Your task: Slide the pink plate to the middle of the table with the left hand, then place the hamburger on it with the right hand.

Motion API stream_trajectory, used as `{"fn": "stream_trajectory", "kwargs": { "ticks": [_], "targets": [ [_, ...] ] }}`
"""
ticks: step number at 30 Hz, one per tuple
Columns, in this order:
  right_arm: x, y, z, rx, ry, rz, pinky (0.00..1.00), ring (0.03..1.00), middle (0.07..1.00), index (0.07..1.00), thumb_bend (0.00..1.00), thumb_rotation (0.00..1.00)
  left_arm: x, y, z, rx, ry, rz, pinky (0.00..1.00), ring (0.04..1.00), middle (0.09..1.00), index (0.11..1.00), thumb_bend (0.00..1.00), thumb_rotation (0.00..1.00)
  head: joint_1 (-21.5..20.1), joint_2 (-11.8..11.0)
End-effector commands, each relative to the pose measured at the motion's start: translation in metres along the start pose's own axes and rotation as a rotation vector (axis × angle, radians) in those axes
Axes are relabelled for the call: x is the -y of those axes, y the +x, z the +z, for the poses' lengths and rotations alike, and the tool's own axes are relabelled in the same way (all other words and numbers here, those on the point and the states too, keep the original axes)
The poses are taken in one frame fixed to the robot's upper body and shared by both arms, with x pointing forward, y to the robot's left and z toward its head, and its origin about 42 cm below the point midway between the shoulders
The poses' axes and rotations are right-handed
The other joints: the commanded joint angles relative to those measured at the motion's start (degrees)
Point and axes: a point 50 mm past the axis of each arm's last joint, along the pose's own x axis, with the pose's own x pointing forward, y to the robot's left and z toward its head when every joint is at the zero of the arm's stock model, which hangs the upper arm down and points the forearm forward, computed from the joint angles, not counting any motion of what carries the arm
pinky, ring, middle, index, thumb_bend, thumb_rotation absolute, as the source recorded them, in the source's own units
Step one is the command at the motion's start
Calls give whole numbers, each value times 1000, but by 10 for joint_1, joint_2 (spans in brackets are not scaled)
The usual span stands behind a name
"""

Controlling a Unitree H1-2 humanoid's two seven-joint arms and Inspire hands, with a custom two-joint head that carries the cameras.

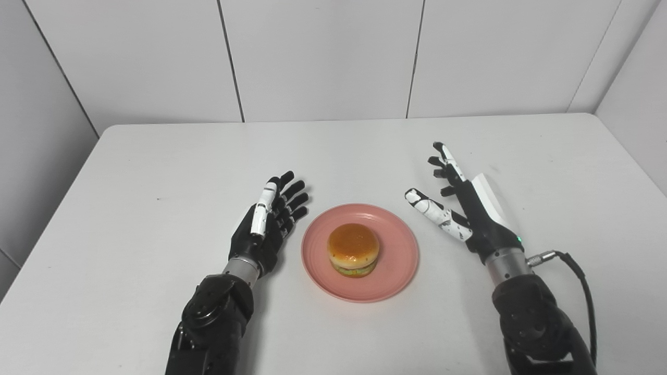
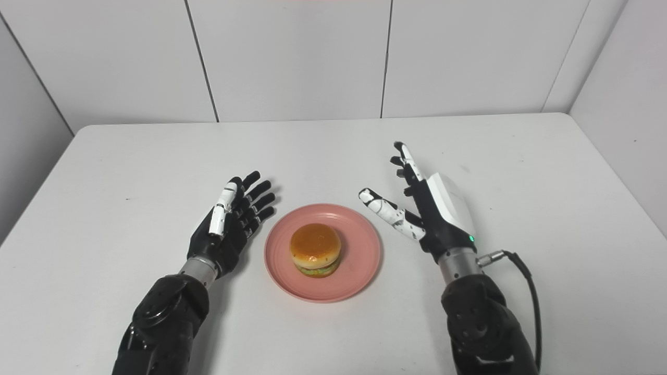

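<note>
A pink plate point(image 1: 392, 260) lies near the middle of the white table, toward the front. On it sits a hamburger point(image 1: 353, 249) with a glossy bun and green lettuce showing. My left hand point(image 1: 268, 221) rests just left of the plate, open, fingers stretched forward and apart, holding nothing. My right hand point(image 1: 464, 205) hovers to the right of the plate, open with fingers spread and thumb pointing toward the plate, a short gap from its rim. Neither hand touches the plate or the hamburger.
The white table point(image 1: 156, 172) has rounded far corners and meets grey panelled walls at the back and sides. A black cable point(image 1: 578, 276) loops out from my right wrist over the table's right front.
</note>
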Motion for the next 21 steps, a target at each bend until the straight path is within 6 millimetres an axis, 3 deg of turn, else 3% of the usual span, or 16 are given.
{"fn": "stream_trajectory", "kwargs": {
  "ticks": [1, 7, 10, 21],
  "targets": [
    [6, 4, 12, 108, 52, -72, 848, 930, 967, 996, 704, 1000, 5, -3, 17, 99, 54, -7, 951, 928, 934, 934, 359, 1000, 0, 1],
    [-17, -6, -8, 19, 361, -87, 931, 978, 991, 1000, 684, 1000, 2, -19, 7, 116, 136, 20, 976, 952, 957, 946, 384, 1000, 2, 3],
    [-29, -8, -17, -2, 502, -105, 958, 972, 985, 1000, 615, 1000, 1, -24, 0, 134, 157, 32, 975, 960, 966, 953, 354, 1000, 4, 7],
    [-48, -9, -33, -26, 622, -107, 969, 979, 994, 1000, 393, 1000, -3, -29, -23, 160, 173, 65, 988, 973, 979, 972, 308, 1000, 12, 7]
  ]
}}
